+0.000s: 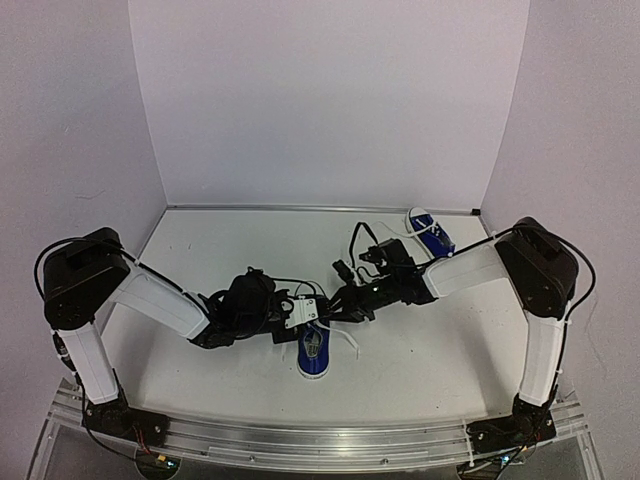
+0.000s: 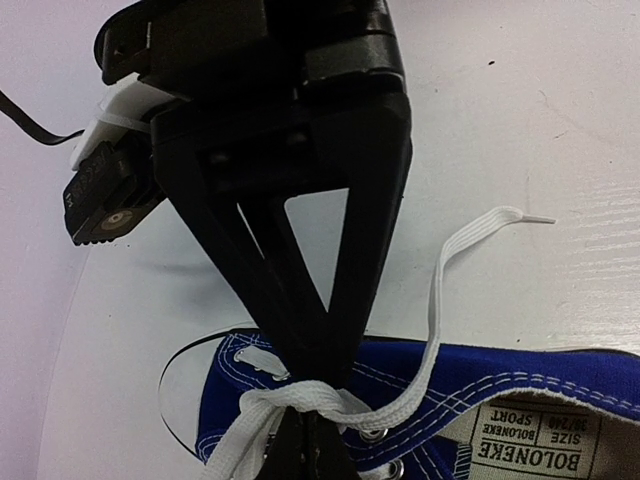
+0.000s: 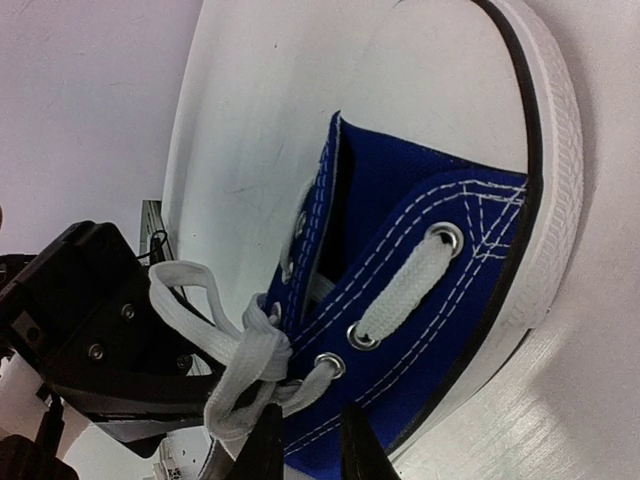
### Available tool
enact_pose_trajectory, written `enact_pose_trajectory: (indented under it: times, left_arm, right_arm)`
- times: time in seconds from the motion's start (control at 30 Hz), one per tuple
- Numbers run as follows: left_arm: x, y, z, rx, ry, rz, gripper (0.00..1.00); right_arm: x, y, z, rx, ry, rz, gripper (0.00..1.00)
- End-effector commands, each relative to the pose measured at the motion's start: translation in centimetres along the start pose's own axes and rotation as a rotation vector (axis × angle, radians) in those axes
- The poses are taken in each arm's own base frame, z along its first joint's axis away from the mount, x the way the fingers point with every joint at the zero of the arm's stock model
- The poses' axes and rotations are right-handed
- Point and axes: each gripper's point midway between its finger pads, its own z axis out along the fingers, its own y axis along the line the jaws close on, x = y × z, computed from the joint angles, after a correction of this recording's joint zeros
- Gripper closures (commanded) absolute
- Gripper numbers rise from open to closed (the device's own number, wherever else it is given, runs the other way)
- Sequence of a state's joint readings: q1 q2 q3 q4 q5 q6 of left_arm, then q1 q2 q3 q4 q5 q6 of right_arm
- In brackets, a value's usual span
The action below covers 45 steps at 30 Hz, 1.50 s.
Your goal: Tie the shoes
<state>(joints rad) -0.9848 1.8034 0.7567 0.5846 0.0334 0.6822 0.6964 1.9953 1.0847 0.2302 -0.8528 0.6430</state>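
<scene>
Nearest the lens: left tool (image 2: 306,385), fingers drawn together to a point and clamped on the lace (image 2: 436,300) where the strands cross over the shoe's throat. Likely reason: to pin the crossing so it cannot slacken while the other arm works. One free end (image 2: 505,216) trails loose across the desk (image 2: 560,120).

Near shoe (image 1: 313,352) sits on the desk at centre front, between the two arms. Both tools meet over its lacing, a placement that lets each arm reach it from its own side.

Right tool (image 3: 305,447) hangs just beside the bunched lace, tips narrowly apart. Only blue canvas shows in the gap, with no strand seen between them. Judged: lining up to take a loop or an end. Risk: the tips catch an eyelet (image 3: 330,363) or canvas instead.

Far shoe (image 1: 431,233) lies at back right, well apart from both tools, too small to read its lacing. No bow shows on the near shoe.
</scene>
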Motion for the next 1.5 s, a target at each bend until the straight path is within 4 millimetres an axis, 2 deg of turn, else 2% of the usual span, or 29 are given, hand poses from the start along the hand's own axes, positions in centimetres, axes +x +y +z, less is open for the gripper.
enact_pose_trajectory:
  times: [0.0, 0.5, 0.77, 0.9, 1.0, 1.07, 1.23, 1.47]
  left_arm:
    - [-0.4, -0.1, 0.2, 0.013, -0.010, 0.014, 1.00]
    - [-0.3, -0.1, 0.1, 0.013, -0.006, 0.018, 1.00]
    - [-0.3, 0.0, 0.0, 0.004, -0.005, 0.018, 1.00]
    - [-0.2, -0.1, 0.0, 0.007, -0.005, 0.017, 1.00]
    - [-0.1, -0.2, 0.0, 0.011, -0.003, 0.017, 1.00]
    - [-0.1, -0.2, -0.1, 0.012, -0.002, 0.019, 1.00]
    - [-0.2, -0.2, -0.2, 0.013, -0.002, 0.021, 1.00]
    - [-0.1, -0.3, -0.1, 0.017, 0.007, 0.030, 1.00]
  right_arm:
    - [-1.4, 2.2, 0.0, -0.077, -0.031, -0.036, 0.82]
    - [-1.0, 3.4, 0.4, -0.145, -0.023, -0.024, 0.79]
    - [-0.4, 2.4, 1.0, -0.128, -0.008, 0.008, 0.80]
    - [-0.5, 3.0, 0.3, -0.128, -0.027, -0.010, 0.77]
    - [-0.9, 4.2, -0.8, -0.135, -0.055, -0.036, 0.73]
    - [-1.3, 4.3, -1.5, -0.130, -0.077, -0.039, 0.72]
    - [-2.2, 2.6, -2.5, -0.091, -0.121, -0.006, 0.73]
    - [-1.6, 1.5, -0.9, -0.081, -0.082, 0.022, 0.78]
